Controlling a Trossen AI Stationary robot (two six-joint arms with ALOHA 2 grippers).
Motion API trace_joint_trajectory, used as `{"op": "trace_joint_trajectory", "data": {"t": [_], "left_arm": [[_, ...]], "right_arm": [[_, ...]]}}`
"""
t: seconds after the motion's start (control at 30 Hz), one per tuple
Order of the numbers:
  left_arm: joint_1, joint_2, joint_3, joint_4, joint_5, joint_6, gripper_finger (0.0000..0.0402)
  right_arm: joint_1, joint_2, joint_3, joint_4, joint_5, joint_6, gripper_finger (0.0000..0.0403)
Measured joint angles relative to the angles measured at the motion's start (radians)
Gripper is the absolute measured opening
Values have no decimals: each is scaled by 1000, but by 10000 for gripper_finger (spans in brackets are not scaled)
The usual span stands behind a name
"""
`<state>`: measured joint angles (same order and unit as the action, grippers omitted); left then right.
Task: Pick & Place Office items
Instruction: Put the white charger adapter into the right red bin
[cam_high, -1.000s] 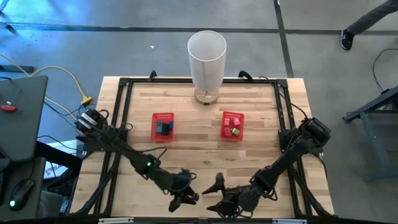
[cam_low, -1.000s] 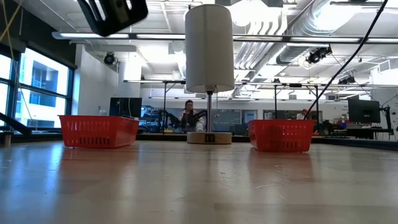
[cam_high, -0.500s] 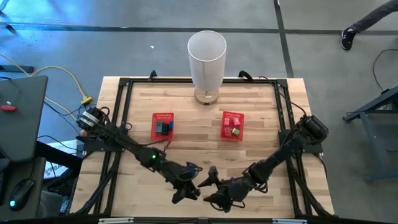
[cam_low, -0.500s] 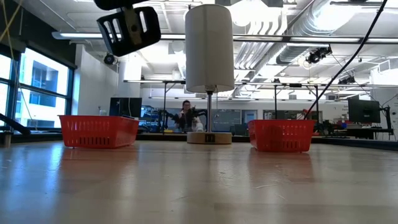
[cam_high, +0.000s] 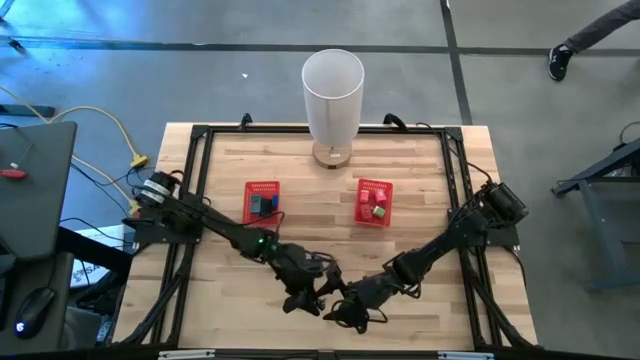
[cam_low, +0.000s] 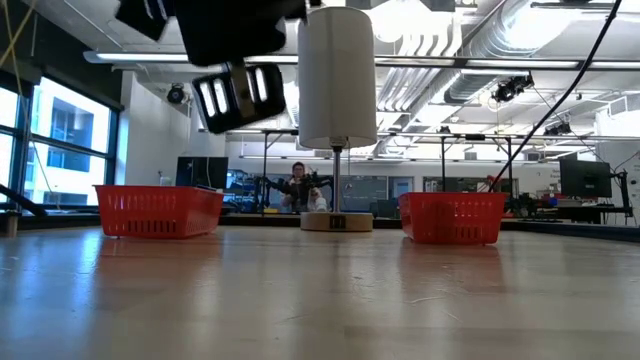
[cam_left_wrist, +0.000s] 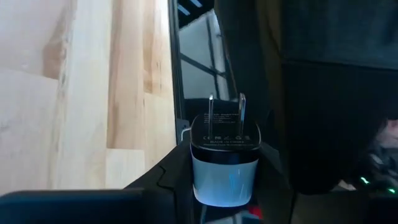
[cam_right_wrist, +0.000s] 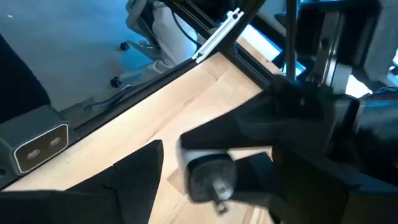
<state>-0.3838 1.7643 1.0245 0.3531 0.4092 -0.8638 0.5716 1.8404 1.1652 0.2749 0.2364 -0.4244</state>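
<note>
My left gripper (cam_high: 306, 291) is shut on a small black-and-white plug charger (cam_left_wrist: 224, 155) above the table's near middle; it also shows in the low view (cam_low: 236, 95). My right gripper (cam_high: 343, 306) is open, right beside it, facing the charger (cam_right_wrist: 208, 176). A red basket (cam_high: 262, 203) holds blue, teal and black office items. A second red basket (cam_high: 374, 201) holds red, green and pink ones. Both baskets stand on the table. My left gripper pinches the charger's body (cam_left_wrist: 222, 177) between its two fingers, one on each side. The two metal prongs (cam_left_wrist: 225, 111) point away from the wrist. The charger is lifted clear of the table. My right gripper stands close to the charger; I cannot tell whether it touches it.
A tall white cylinder (cam_high: 332, 95) stands on a round base at the table's far middle. A black frame (cam_high: 196, 180) runs around the wooden table. Bare wood lies between the baskets and the grippers.
My left gripper has carried the charger a little toward the far edge, and has come lower in the low view. My right gripper has gone toward the left and the far edge. The two now stand close together.
</note>
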Motion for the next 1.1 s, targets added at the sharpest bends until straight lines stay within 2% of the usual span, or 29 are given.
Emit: {"op": "trace_joint_trajectory", "data": {"t": [0.27,0.43,0.73,0.97,1.1], "left_arm": [[47,27,-1,42,110,-8,119],[54,27,-2,47,123,-17,119],[71,23,1,26,113,-21,119],[75,23,1,21,120,-25,119],[76,23,1,19,117,-27,119]], "right_arm": [[-18,-3,0,-34,-33,5,290],[-21,-3,1,-42,-23,17,290],[-29,2,-1,-126,-30,135,290],[-36,2,-1,-123,-31,133,289],[-38,2,-1,-124,-31,133,267]]}}
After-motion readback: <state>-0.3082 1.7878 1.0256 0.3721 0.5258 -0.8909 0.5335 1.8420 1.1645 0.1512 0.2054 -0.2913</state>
